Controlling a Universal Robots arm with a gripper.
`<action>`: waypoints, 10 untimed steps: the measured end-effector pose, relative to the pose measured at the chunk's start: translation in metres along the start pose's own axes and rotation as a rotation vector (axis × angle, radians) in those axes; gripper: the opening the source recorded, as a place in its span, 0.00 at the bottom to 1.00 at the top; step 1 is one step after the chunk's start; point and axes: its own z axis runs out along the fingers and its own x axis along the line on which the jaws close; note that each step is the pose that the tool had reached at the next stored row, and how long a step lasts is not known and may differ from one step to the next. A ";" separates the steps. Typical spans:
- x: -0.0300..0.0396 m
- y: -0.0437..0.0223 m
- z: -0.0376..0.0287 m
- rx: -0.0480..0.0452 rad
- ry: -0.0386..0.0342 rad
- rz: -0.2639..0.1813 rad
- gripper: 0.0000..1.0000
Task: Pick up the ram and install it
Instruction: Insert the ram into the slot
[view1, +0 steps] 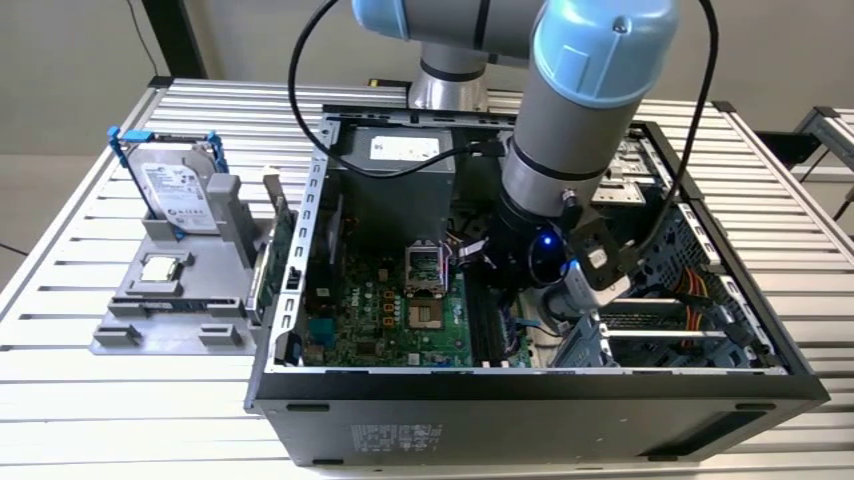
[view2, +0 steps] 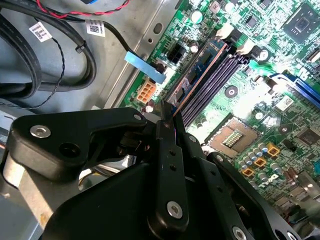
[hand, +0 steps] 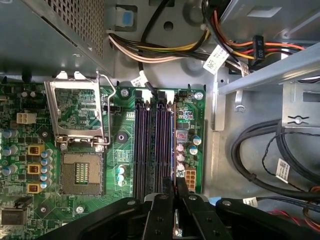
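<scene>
Four long black slots (hand: 155, 145) run side by side on the green motherboard (view1: 387, 310) inside the open metal computer case (view1: 534, 385). My black pincer (view2: 169, 112) has its fingers (view2: 164, 111) drawn narrow, pinching the middle of the ram (view2: 200, 67) — a thin blue-green stick with a coppery edge and small dark chips. In the second wrist view it stands on edge in the outermost slot, its long axis along the slot, reaching out on both sides of my fingertips. Beside the slots lies the square silver processor socket (hand: 80, 172).
</scene>
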 end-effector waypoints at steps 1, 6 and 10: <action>0.0002 0.0000 0.0005 0.0003 0.0001 0.000 0.00; 0.0007 -0.0001 0.0025 0.0009 0.0000 0.000 0.00; 0.0016 -0.0001 0.0028 0.0010 0.0001 0.000 0.00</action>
